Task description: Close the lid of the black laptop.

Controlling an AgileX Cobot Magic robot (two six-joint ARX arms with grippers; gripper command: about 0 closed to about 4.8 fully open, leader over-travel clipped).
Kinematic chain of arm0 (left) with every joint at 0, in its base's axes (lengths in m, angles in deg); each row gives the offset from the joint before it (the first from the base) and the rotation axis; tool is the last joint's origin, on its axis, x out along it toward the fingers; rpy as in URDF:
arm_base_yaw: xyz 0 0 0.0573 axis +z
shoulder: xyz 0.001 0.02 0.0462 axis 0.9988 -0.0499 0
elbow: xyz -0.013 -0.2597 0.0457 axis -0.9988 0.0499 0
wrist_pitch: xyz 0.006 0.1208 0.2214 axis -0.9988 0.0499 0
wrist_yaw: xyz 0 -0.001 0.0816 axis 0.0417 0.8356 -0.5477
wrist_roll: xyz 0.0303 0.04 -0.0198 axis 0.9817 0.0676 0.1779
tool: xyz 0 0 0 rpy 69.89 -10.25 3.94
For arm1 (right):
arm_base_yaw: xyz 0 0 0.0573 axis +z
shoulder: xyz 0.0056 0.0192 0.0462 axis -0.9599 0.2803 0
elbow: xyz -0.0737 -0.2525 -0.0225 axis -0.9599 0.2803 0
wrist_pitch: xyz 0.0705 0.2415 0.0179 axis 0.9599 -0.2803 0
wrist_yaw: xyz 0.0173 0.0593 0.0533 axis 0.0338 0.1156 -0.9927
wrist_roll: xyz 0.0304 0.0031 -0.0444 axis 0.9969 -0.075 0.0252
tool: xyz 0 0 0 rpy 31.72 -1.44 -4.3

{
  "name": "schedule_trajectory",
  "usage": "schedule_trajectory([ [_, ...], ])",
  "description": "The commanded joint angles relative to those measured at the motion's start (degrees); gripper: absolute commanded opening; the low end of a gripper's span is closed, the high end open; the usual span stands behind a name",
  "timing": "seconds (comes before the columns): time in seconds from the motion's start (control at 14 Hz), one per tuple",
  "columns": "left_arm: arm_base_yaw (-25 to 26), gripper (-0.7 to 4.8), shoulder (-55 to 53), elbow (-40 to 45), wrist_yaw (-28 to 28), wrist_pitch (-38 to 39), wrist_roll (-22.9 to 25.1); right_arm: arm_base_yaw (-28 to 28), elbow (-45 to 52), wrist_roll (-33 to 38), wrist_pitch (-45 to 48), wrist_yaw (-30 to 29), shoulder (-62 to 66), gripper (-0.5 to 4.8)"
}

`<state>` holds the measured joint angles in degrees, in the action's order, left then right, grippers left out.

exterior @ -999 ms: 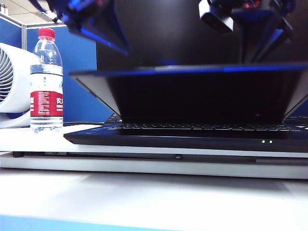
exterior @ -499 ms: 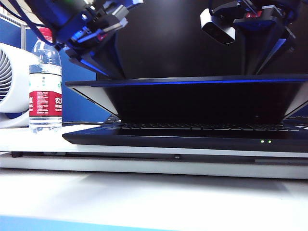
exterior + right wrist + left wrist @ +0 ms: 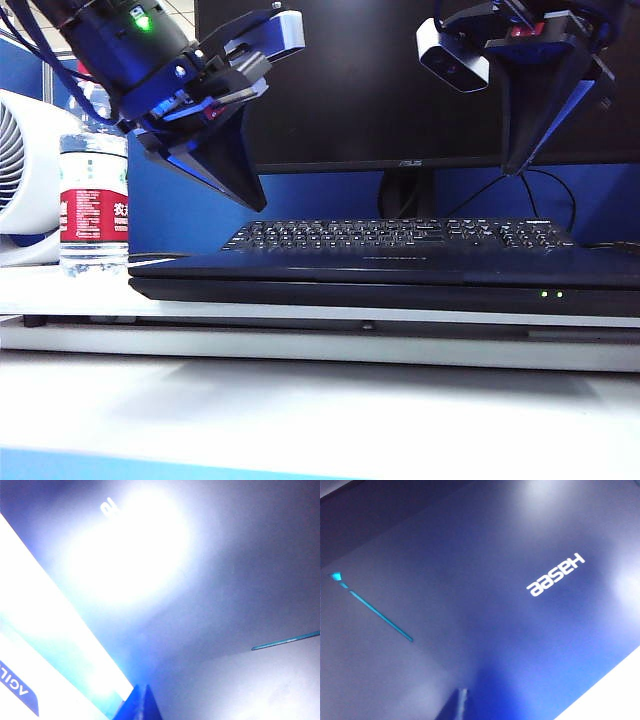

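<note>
The black laptop (image 3: 400, 292) lies on the white table with two green LEDs (image 3: 551, 294) on its front edge. Its lid (image 3: 350, 262) is flat down on the base. In the left wrist view the lid's dark shell (image 3: 470, 580) shows a white Hasee logo (image 3: 555, 575). My left gripper (image 3: 255, 203), shut to a point, hangs a little above the lid's left part without touching it, and its tip shows as (image 3: 460, 702). My right gripper (image 3: 512, 168) is also shut and hangs higher over the lid's right part (image 3: 240, 580); the tip of it (image 3: 142, 700) points at the shell.
A separate black keyboard (image 3: 400, 235) and a black ASUS monitor (image 3: 400, 80) stand right behind the laptop. A water bottle (image 3: 93, 200) with a red label and a white fan (image 3: 25, 180) stand at the left. The white table's front edge (image 3: 300, 420) runs below.
The lid swung down from partly open to flat on the base, which uncovered the keyboard and monitor behind. My left gripper came down after it. The right gripper stayed about where it was.
</note>
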<state>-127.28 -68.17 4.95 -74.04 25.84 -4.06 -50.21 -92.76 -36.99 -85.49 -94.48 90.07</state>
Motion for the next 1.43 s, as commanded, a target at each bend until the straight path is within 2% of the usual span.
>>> schedule_trajectory([
  [0.07,0.00,-0.05,0.07,-0.13,0.22,-0.35,0.42,0.09,-0.24,0.09,0.17,-0.35,-0.17,-0.02],
  [0.29,0.00,-0.05,0.81,-0.13,1.03,-1.42,0.00,0.09,-0.31,0.09,1.95,-2.47,-0.83,-0.02],
  [0.5,0.00,-0.05,5.57,-0.13,1.07,-7.98,-3.76,0.09,-0.33,1.62,8.57,-4.59,-5.46,-0.01],
  [0.78,0.00,-0.05,19.02,-0.11,-4.17,-17.11,-8.11,0.09,-0.33,1.73,19.41,-4.63,-16.48,-0.01],
  [0.93,0.00,-0.05,25.44,-0.11,-4.57,-18.64,-8.20,0.09,-0.33,1.73,24.20,-4.57,-22.32,-0.01],
  [1.07,-0.02,-0.05,32.20,0.31,-3.17,-16.66,-8.61,0.09,-0.28,1.77,26.29,-4.59,-29.20,-0.01],
  [1.14,-0.02,-0.05,34.73,0.90,-0.39,-16.28,-8.68,0.09,-0.26,1.99,26.25,-4.59,-31.85,-0.02],
  [1.28,-0.02,-0.05,40.22,1.70,0.26,-14.32,-9.79,0.09,-0.24,3.30,25.31,-3.96,-36.65,-0.01],
  [1.43,-0.02,-0.05,46.07,1.70,-0.02,-8.83,-9.42,0.07,2.25,6.29,26.86,-3.89,-43.63,-0.02],
])
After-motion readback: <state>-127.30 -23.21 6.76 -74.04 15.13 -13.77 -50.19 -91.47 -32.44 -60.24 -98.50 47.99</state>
